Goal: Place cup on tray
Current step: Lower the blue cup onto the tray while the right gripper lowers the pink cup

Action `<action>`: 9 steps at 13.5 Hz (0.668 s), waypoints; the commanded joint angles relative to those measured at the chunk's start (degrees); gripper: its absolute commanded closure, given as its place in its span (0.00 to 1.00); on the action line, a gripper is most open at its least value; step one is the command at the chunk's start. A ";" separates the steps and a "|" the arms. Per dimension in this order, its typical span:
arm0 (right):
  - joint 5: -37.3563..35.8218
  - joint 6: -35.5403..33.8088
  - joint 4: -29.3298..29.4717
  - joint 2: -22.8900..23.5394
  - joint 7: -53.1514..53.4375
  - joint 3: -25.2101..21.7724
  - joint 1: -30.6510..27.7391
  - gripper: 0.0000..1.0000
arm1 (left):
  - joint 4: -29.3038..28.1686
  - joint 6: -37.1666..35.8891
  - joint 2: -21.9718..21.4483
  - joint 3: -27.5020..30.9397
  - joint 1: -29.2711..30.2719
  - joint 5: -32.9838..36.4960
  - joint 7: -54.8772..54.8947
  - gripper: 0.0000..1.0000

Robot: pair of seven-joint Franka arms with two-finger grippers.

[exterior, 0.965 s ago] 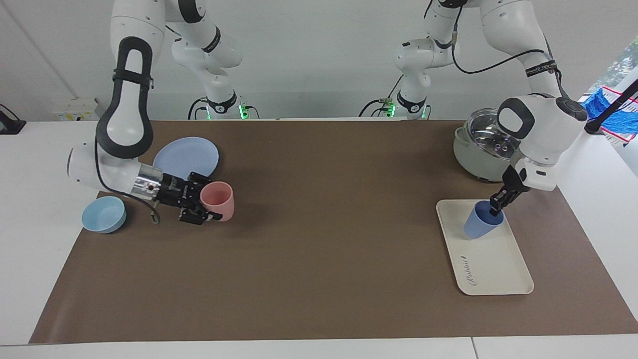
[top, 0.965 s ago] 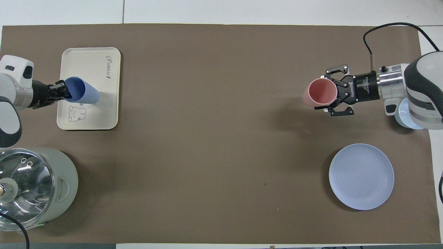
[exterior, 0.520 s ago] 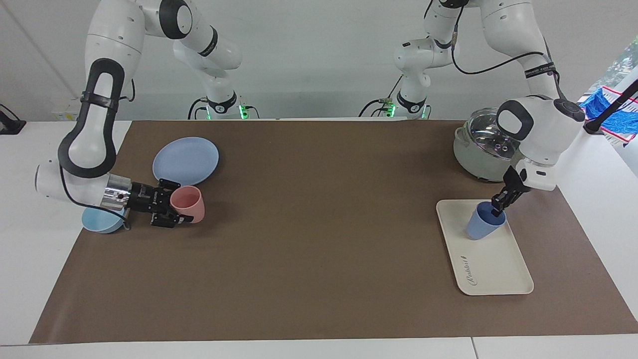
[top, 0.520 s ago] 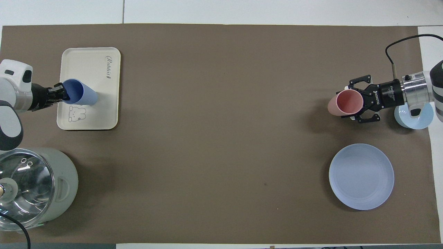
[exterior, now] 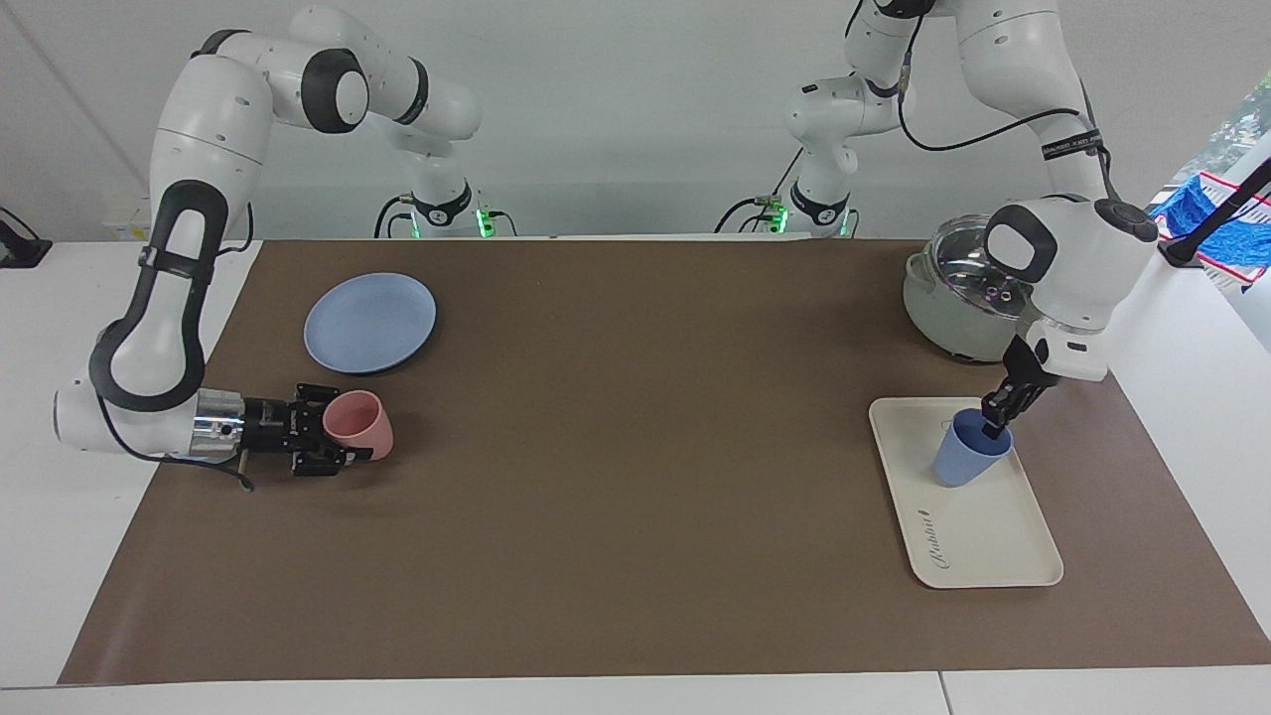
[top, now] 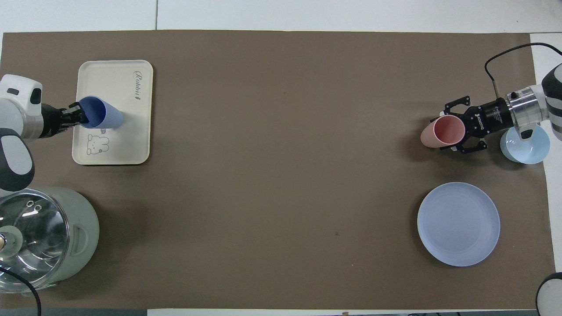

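While my left claw (exterior: 996, 415) pinches the cup (exterior: 968, 457) by its rim, the cup's base sits low on the tray (exterior: 978, 536)

I read the left claw as clamped on the rim edge toward the left arm's end of the surface, with the cup hanging below it and about upright, mouth up at the claw and the tapered base pointing down onto the tray's bare middle; whether the base is touching I cannot tell. The long axis is already about upright, so I can let go. My right claw (exterior: 343, 438), at the right arm's end of the surface (exterior: 635, 516), is clamped on the pink tumbler (exterior: 359, 425), low over the surface near the light-blue bowl (top: 529, 147) and plate (exterior: 369, 322), and plays no part here
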 commanded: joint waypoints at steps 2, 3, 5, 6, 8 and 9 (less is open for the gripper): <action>-2.57 -1.63 1.83 1.42 -0.96 1.23 -1.53 1.00 | -1.08 1.55 -0.08 -0.23 -0.10 0.83 0.18 0.40; -2.57 -1.37 1.57 1.42 -0.96 1.23 -1.53 1.00 | -0.73 1.20 -0.08 -0.23 -0.10 0.83 0.09 0.00; -2.57 -1.02 1.21 1.51 -0.96 1.23 -1.53 0.83 | 0.41 -0.72 -0.96 -0.23 -0.19 0.83 0.01 0.00; -2.57 -1.02 1.21 1.42 -0.96 1.23 -1.53 0.49 | 2.33 -5.09 -1.83 -0.14 -0.10 0.92 0.09 0.00; -2.57 -0.93 1.30 1.51 -0.96 1.23 -1.61 0.00 | 7.86 -15.90 -2.72 -0.22 -0.37 3.27 4.10 0.00; -2.66 -0.93 1.47 1.51 -0.88 1.15 -1.88 0.00 | 10.06 -19.25 -2.90 -0.57 -0.37 5.47 6.92 0.00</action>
